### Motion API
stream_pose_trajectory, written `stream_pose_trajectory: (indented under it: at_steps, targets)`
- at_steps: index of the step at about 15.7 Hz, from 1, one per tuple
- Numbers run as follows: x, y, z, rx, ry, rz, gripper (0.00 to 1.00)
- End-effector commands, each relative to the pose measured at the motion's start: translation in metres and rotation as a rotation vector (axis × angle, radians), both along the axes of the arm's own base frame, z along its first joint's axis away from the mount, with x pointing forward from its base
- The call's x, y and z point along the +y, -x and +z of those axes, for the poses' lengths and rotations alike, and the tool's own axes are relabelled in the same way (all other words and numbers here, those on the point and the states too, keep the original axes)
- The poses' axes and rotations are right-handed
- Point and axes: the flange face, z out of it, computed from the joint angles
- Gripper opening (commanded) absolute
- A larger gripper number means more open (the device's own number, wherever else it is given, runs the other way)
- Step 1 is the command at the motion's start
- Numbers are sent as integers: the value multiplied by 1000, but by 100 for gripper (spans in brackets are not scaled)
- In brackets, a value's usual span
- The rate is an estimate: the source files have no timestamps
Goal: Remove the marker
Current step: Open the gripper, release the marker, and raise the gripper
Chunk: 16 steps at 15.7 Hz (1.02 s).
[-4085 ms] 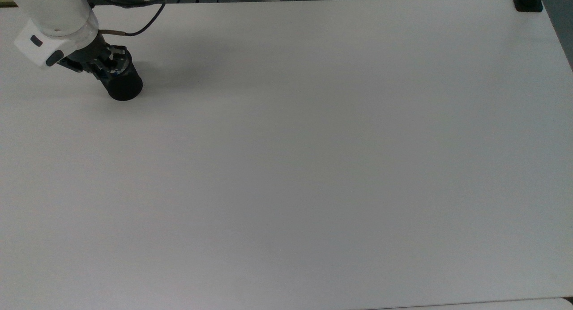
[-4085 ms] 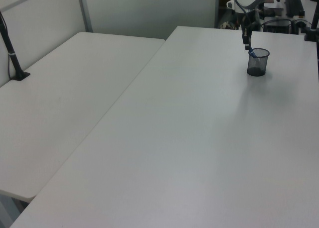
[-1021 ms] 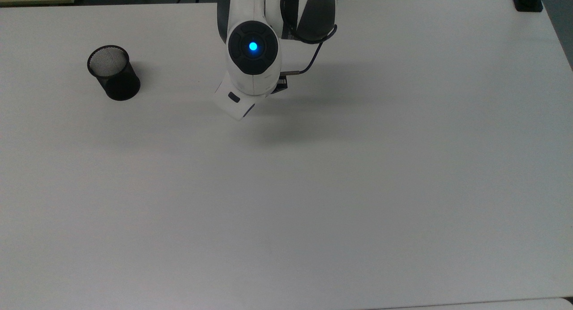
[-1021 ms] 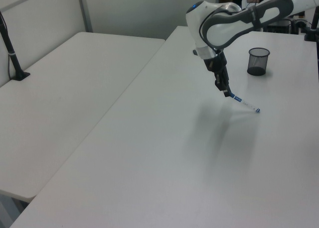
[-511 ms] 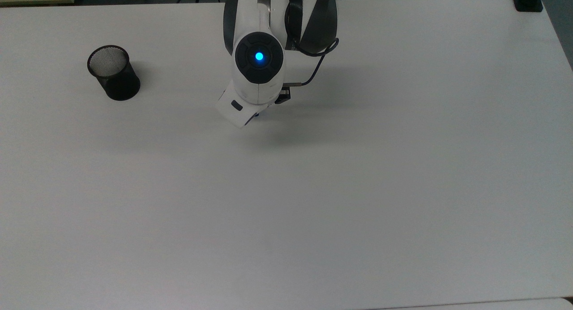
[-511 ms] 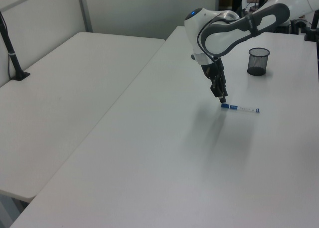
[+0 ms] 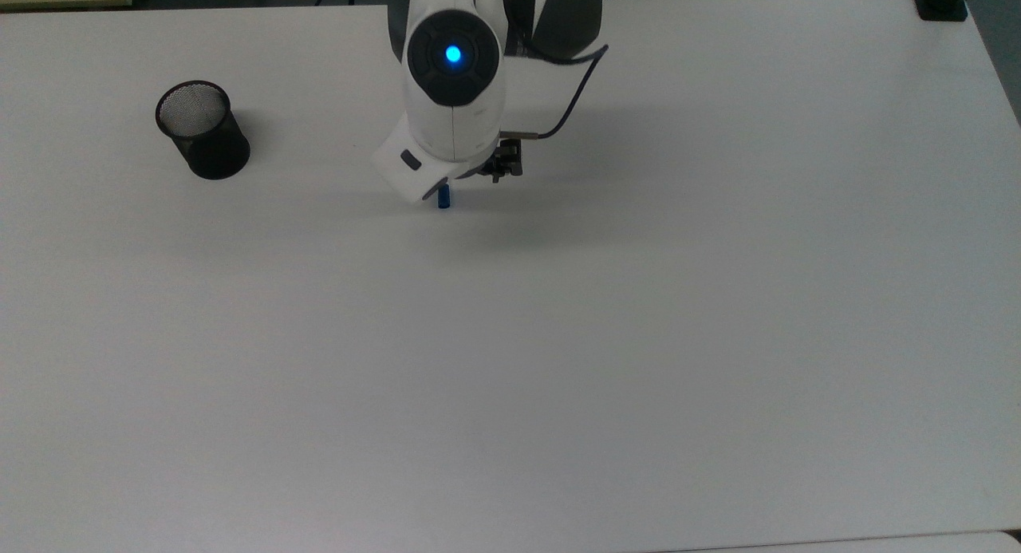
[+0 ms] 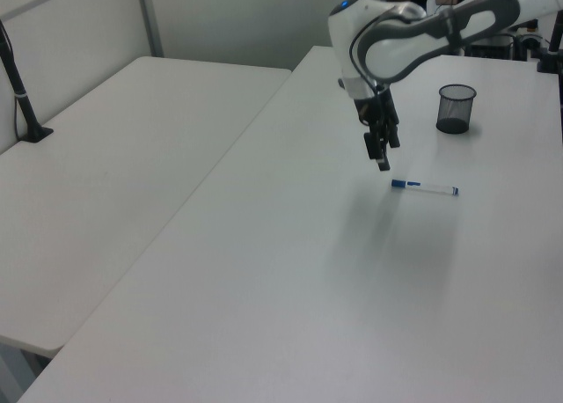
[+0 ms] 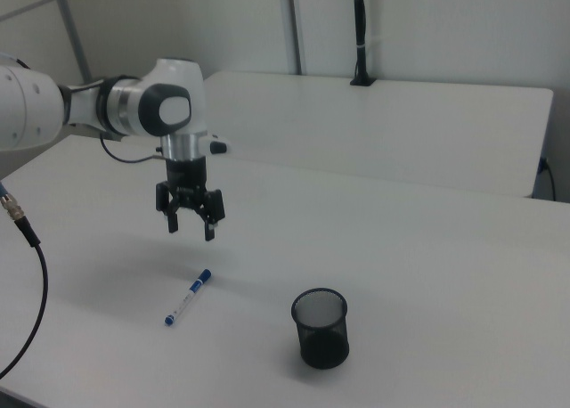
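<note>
Right view, left to right. The marker [image 9: 187,297] lies flat on the white table [image 9: 427,274], blue cap toward the gripper [image 9: 190,228] and small blue end away from it, well to the right view's left of the black mesh cup [image 9: 320,328]. The gripper hangs in the air above the cap end, apart from the marker, fingers [image 9: 211,223] spread and holding nothing. The cup stands upright and clear of both.

Left view. The gripper [image 8: 381,153] hovers just up and to the left view's left of the marker [image 8: 425,188]; the cup [image 8: 455,109] stands beyond.

Top view. The cup [image 7: 203,130] stands far to the top view's left of the gripper [image 7: 498,167]; the marker's blue cap [image 7: 443,195] shows beneath the wrist.
</note>
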Motion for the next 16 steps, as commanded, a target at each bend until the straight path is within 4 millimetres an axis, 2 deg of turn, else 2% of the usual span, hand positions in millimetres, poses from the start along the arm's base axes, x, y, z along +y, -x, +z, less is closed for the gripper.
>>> stream_pose_trajectory:
  at_steps: [1, 4, 7, 9, 11, 16]
  targets:
    - [-27, 28, 89, -73, -53, -56, 100]
    - [-58, 43, 140, -138, -88, -100, 100]
    - [-79, 65, 189, -202, -123, -119, 100]
    - [-92, 81, 214, -223, -134, -124, 100]
    - [-92, 90, 220, -199, -133, -121, 100]
    - [-89, 87, 215, -192, -118, -111, 100]
